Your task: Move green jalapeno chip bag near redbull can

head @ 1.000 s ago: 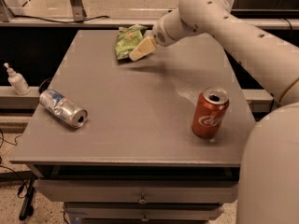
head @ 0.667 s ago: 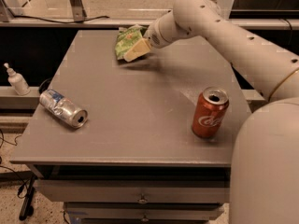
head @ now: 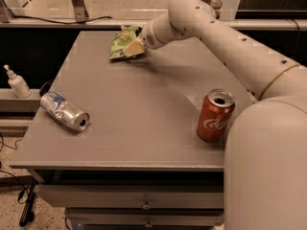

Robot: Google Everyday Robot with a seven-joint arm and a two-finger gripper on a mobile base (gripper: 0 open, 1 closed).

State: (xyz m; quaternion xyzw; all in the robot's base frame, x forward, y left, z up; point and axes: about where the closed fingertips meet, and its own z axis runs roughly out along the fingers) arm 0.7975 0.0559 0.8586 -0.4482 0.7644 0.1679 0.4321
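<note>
The green jalapeno chip bag (head: 119,42) is a crinkled green bag at the far middle of the grey table (head: 144,128). My gripper (head: 132,47) comes in from the right and is closing on the bag's right edge, its beige fingers (head: 135,46) overlapping the bag. The redbull can (head: 64,111), silver with blue patches and dented, lies on its side near the table's left edge with its mouth facing front right. It is well apart from the bag.
A red cola can (head: 215,115) stands upright near the table's right edge, under my arm (head: 225,37). A small white bottle (head: 17,82) stands on a ledge left of the table. Drawers sit below the table's front edge.
My gripper and the chip bag have shifted a little to the left together along the far part of the table. Both cans have stayed put.
</note>
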